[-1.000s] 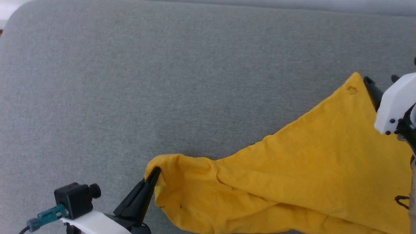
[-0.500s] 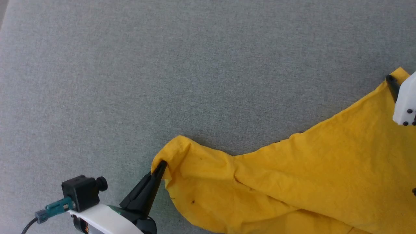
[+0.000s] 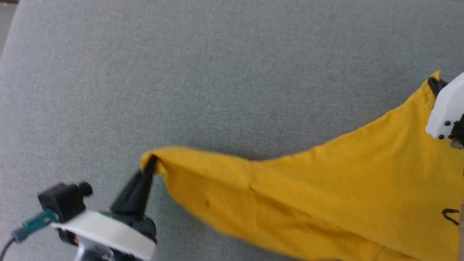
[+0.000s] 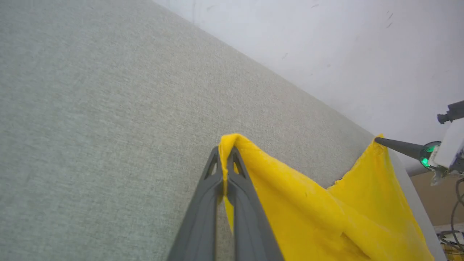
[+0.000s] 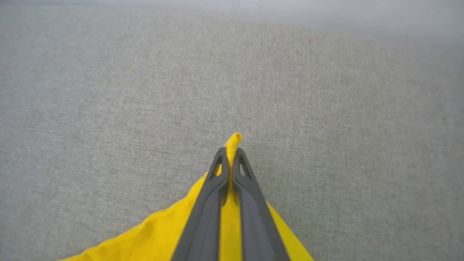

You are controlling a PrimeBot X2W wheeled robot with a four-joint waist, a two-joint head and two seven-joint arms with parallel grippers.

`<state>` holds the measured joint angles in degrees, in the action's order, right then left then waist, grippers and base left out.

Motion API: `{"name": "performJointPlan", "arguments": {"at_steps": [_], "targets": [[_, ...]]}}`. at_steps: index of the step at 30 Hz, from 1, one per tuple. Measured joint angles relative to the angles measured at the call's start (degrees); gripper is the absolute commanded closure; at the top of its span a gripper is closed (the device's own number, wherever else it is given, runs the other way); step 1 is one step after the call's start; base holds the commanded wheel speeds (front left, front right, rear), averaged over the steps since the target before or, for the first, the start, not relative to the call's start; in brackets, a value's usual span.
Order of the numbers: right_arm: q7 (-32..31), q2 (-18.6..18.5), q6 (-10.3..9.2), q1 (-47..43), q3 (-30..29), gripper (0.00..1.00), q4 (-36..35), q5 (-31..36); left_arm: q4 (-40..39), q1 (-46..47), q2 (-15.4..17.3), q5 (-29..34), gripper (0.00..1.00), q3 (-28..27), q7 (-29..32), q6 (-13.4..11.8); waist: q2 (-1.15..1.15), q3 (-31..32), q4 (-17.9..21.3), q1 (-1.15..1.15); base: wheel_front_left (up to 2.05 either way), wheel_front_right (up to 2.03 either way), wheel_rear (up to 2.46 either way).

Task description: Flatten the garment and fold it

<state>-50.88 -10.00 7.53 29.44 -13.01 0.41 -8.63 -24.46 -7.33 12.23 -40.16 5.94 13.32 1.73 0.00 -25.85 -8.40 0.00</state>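
T-shirt [image 3: 326, 195] (yellow, plain side showing) is stretched over a grey upholstered surface [image 3: 217, 72]. The left claw [image 3: 151, 163] is clamped on one corner, and the right claw [image 3: 433, 81] pinches the opposite corner.

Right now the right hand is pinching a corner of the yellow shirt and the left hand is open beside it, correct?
No. The left hand is not open: the left wrist view shows it shut on another corner of the yellow shirt. The right hand does pinch its corner.
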Motion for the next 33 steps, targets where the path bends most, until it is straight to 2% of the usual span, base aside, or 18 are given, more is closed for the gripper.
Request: {"name": "performJointPlan", "arguments": {"at_steps": [4, 5, 8, 10, 11, 14, 15, 21, 27, 33], "targets": [[4.5, 2.2, 0.0, 0.0, -1.2, 1.0, -1.5, -1.9, 2.5, 5.1, -0.6, 3.3, 1.0, -2.0, -2.2, -3.1, 0.0, 2.6, 0.8, 0.0, 0.0, 0.0, 0.0], [6.5, 3.3, 0.0, 0.1, -1.5, 1.0, -2.2, -2.8, 4.3, 8.9, -0.9, 5.2, 1.0, -2.8, -2.8, -4.9, 0.0, 4.1, 1.3, 0.0, 0.0, 0.0, 0.0], [9.5, 4.3, 0.0, 1.2, -1.3, 1.0, -2.5, -4.0, 7.3, 16.6, -0.5, 8.0, 1.0, -3.4, -3.1, -6.6, 0.0, 6.6, 2.0, 0.0, 0.0, 0.0, 0.0], [10.5, 4.6, 0.0, 1.9, -1.2, 1.0, -2.6, -4.2, 8.3, 19.4, 0.1, 9.0, 1.0, -3.3, -3.0, -6.7, 0.0, 7.4, 2.3, 0.0, 0.0, 0.0, 0.0], [12.5, 4.9, 0.0, 3.6, -0.8, 1.0, -2.6, -4.7, 10.4, 25.5, 1.3, 10.1, 1.0, -3.1, -2.5, -6.6, 0.0, 9.1, 2.9, 0.0, 0.0, 0.0, 0.0], [15.3, 5.1, 0.0, 7.0, 0.1, 1.0, -1.9, -5.2, 13.2, 34.0, 2.9, 12.0, 1.0, -2.4, -1.2, -6.3, 0.0, 11.7, 3.8, -0.01, 0.0, 0.0, 0.0], [15.3, 5.1, 0.0, 7.0, 0.1, 1.0, -1.9, -5.2, 13.2, 34.0, 2.9, 12.0, 1.0, -2.4, -1.2, -6.3, 0.0, 11.7, 3.8, -0.01, 0.0, 0.0, 0.0], [19.2, 5.2, 0.0, 13.9, 2.4, 1.0, 1.0, -5.2, 18.4, 48.0, 6.1, 14.0, 1.0, -1.9, 2.2, -5.8, 0.0, 16.7, 6.0, -0.01, 0.0, 0.0, 0.0], [19.5, 4.8, 0.0, 19.7, 5.2, 1.0, 3.7, -5.7, 22.4, 57.9, 7.7, 14.6, 1.0, -1.5, 6.0, -5.7, 0.0, 21.1, 8.5, -0.01, 0.0, 0.0, 0.0], [16.0, 4.7, 0.0, 22.4, 6.2, 1.0, 3.5, -6.4, 24.4, 64.0, 7.9, 14.2, 1.0, -0.4, 11.5, -5.3, 0.0, 24.4, 10.6, -0.02, 0.0, 0.0, 0.0]]}}
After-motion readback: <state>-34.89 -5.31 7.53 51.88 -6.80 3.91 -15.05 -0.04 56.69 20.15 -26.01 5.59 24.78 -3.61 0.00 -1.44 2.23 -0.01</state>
